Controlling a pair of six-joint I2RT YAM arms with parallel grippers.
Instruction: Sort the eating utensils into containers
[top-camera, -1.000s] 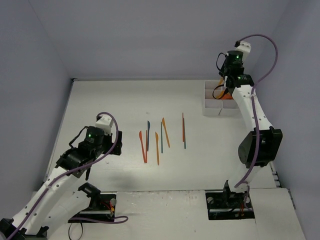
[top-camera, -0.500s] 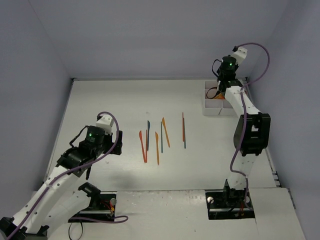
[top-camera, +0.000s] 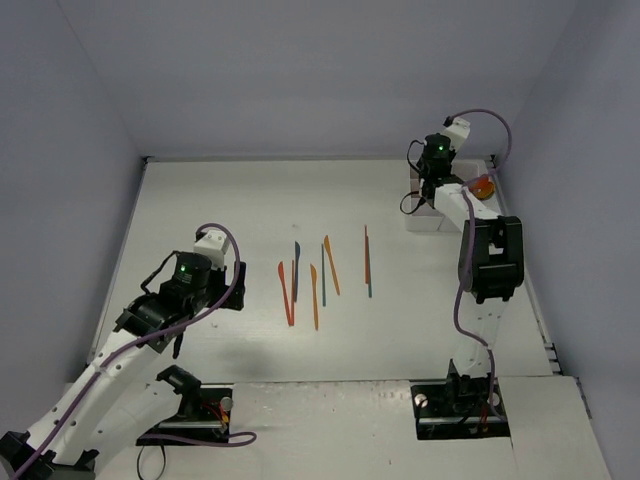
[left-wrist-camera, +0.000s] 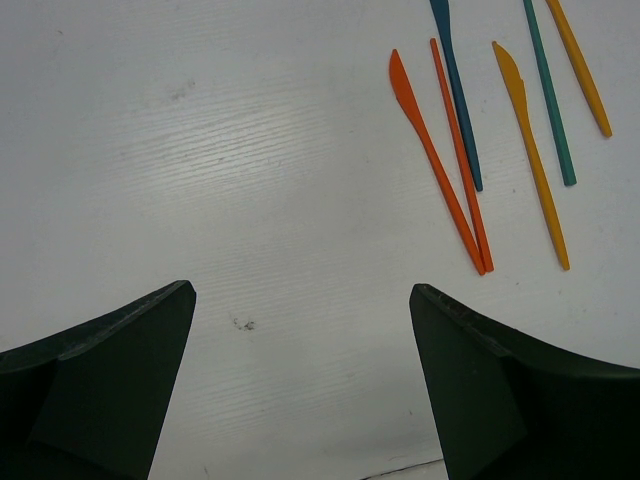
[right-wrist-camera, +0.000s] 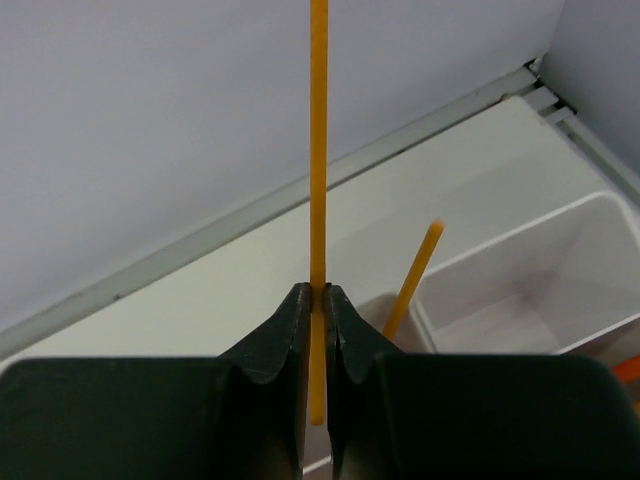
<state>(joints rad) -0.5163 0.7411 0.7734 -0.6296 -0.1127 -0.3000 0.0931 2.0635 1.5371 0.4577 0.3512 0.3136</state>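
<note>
Several slim plastic utensils (top-camera: 314, 297) lie loose mid-frame on the matte white bench (top-camera: 220, 200), the left claw (left-wrist-camera: 300, 295) gaping wide above it. At upper right, the right claw (right-wrist-camera: 318, 300) pinches a thin orange handle (right-wrist-camera: 318, 120) upright, near the thin-walled white tray (right-wrist-camera: 520, 250).

bare table (left-wrist-camera: 200, 150) under left claw (left-wrist-camera: 300, 300), utensils (left-wrist-camera: 437, 168) rightward

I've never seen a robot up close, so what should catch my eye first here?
The right gripper, at the far right corner, pinches a thin orange utensil by the white tray. Mid-table lies a row of orange and teal utensils, with the left gripper open beside it.
</note>
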